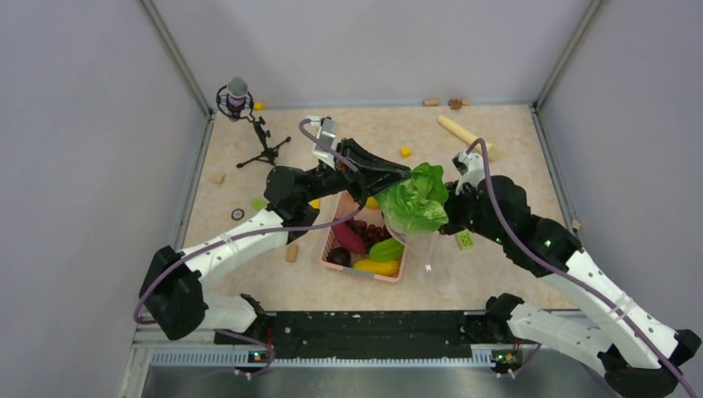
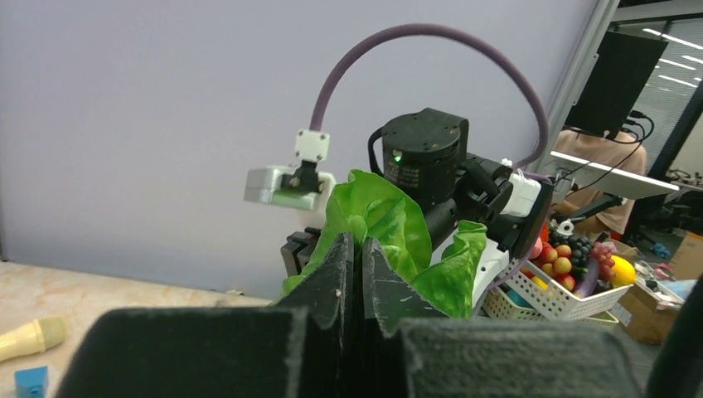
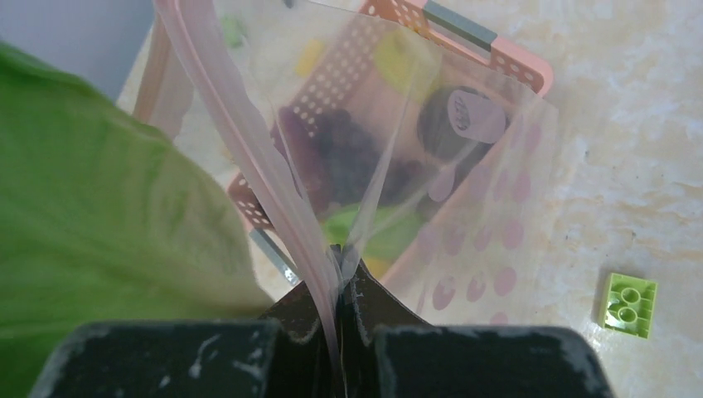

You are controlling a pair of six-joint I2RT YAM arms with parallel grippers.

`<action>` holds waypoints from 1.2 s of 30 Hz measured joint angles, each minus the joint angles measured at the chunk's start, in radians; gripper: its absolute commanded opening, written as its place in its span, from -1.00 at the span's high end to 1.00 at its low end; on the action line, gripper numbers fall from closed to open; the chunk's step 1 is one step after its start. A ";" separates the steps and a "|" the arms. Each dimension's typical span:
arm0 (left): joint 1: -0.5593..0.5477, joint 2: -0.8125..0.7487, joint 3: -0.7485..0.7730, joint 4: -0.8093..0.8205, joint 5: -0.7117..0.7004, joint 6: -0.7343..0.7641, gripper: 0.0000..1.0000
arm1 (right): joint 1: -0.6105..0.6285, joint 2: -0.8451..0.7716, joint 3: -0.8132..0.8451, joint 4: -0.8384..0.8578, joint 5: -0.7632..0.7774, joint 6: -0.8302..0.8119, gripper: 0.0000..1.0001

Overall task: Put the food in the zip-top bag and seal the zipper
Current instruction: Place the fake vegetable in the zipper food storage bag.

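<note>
While the top view is giving the overall layout, the wrist views are supplying the grips. Left: the left gripper (image 1: pixel 404 172) is reaching rightward above the pink basket (image 1: pixel 328 245). Its wrist view is showing its fingers (image 2: pixel 336 265) nearly closed, pinching a leaf of the lettuce head (image 2: pixel 390 220). Centre: the lettuce head is hanging in the air over the basket's far right corner, just beside the right gripper (image 3: pixel 340 274). Right: only the right wrist view is showing this gripper clamping fully shut on the zipper (image 3: pixel 249 141) of the zip-top bag (image 3: pixel 481 166). The strip is running away from the fingertips, and the bag is hanging with its long axis pointing down toward the table, beside the basket.
</note>
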 measured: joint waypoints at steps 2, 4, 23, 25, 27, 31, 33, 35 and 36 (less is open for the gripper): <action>0.000 0.028 0.000 0.041 0.007 -0.025 1.00 | 0.000 -0.021 0.000 0.011 -0.004 0.005 1.00; 0.000 0.059 0.000 0.067 0.018 -0.050 1.00 | 0.000 -0.034 0.000 0.019 -0.006 0.006 1.00; 0.000 0.121 -0.102 0.224 0.090 0.006 1.00 | 0.000 -0.063 -0.026 0.038 -0.088 0.073 1.00; -0.001 0.140 -0.102 0.241 0.108 0.011 1.00 | 0.000 -0.071 -0.027 0.044 -0.097 0.090 1.00; -0.002 0.157 -0.102 0.251 0.130 0.017 1.00 | 0.000 -0.079 -0.027 0.053 -0.104 0.108 1.00; -0.007 0.180 -0.102 0.255 0.175 0.041 1.00 | 0.000 -0.085 -0.027 0.059 -0.108 0.132 1.00; -0.011 0.185 -0.102 0.251 0.203 0.065 1.00 | 0.000 -0.085 -0.027 0.058 -0.109 0.142 1.00; -0.012 0.185 -0.101 0.240 0.222 0.093 1.00 | 0.000 -0.084 -0.027 0.058 -0.111 0.149 1.00; -0.012 0.185 -0.101 0.236 0.229 0.108 1.00 | 0.000 -0.084 -0.027 0.057 -0.113 0.153 1.00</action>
